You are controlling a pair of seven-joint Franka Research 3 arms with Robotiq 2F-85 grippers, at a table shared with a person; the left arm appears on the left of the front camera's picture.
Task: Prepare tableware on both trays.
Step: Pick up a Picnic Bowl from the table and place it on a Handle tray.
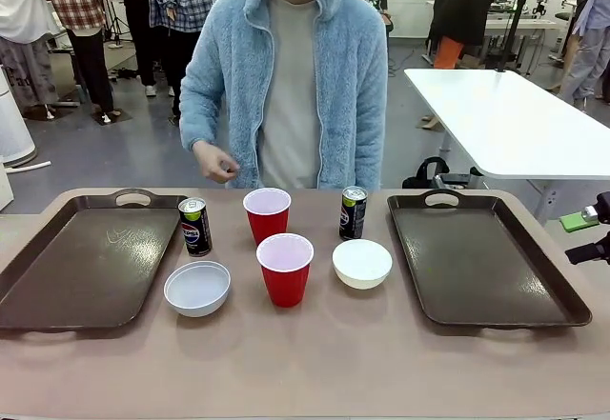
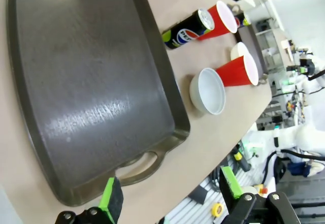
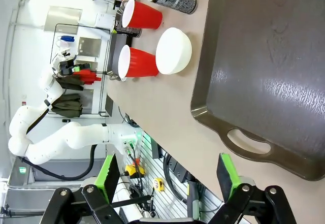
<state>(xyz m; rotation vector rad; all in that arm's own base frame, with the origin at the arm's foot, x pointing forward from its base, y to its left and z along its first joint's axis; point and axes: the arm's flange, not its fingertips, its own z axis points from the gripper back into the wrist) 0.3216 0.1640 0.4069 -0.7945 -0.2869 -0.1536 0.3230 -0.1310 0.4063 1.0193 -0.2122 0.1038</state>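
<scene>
Worktop (image 1: 305,363): cups (image 1: 267,212) (image 1: 285,268), bowls (image 1: 197,288) (image 1: 362,263), cans (image 1: 195,226) (image 1: 353,212) paired centrally between the bare left tray (image 1: 86,258) and right tray (image 1: 486,258), seemingly one set apiece. Left gripper (image 2: 169,188), right gripper (image 3: 167,172): jaws wide, empty.

Our front camera faces the person (image 1: 286,77) at 12 o'clock, our wrist cameras hang close over the left tray (image 2: 91,82) at 9 and right tray (image 3: 264,56) at 3, all sharing the red cups (image 1: 285,268)

The left claw (image 2: 171,188) is hanging wide open over the handle end of the tray (image 2: 76,82); a white bowl (image 2: 208,91) is sitting just beside it.
</scene>
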